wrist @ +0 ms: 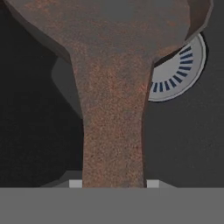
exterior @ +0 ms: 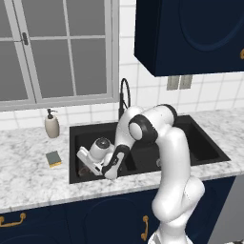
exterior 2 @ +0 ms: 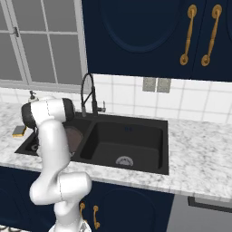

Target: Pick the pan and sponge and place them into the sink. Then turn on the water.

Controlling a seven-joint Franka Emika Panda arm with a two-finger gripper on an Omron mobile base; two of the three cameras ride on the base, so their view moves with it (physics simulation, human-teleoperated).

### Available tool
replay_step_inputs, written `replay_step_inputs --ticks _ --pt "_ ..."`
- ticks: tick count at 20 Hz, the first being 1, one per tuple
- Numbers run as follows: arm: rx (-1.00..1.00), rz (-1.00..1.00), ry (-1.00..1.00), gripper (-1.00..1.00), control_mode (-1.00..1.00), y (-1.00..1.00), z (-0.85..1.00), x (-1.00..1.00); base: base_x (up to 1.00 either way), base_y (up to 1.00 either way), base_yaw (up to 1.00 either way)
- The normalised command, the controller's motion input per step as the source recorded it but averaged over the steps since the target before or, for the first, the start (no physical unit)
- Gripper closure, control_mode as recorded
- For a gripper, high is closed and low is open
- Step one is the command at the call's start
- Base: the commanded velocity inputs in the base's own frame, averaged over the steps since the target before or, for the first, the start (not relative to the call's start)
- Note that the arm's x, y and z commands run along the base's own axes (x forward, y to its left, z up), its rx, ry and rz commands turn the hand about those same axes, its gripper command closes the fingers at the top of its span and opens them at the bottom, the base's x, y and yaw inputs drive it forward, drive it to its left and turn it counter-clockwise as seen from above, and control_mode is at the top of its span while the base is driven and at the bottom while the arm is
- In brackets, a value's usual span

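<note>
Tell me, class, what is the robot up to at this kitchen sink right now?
The arm reaches down into the left basin of the sink, its gripper shut on the handle of the pan, which hangs over that basin's drain. The sponge lies on the counter left of the sink, near the soap dispenser. No water runs from the faucet.

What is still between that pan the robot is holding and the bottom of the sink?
Nothing visible. The end effector grips the pan by its handle, low inside the left basin of the sink. In the hand view only bare black floor and the metal drain lie beneath it. The sponge sits apart on the counter.
</note>
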Motion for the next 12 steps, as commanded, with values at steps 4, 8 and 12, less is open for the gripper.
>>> replay_step_inputs --ticks 4,8,12 --pt "-0.02 -0.13 0.07 1.00 -1.00 -0.10 -0.63 0.00 0.00 0.00 0.00" --pt "-0.06 -0.10 0.14 -1.00 -1.00 0.00 -0.35 0.00 0.00 0.00 0.00" --pt "-0.01 -0.02 0.16 -1.00 -1.00 -0.05 -0.16 0.00 0.00 0.00 0.00"
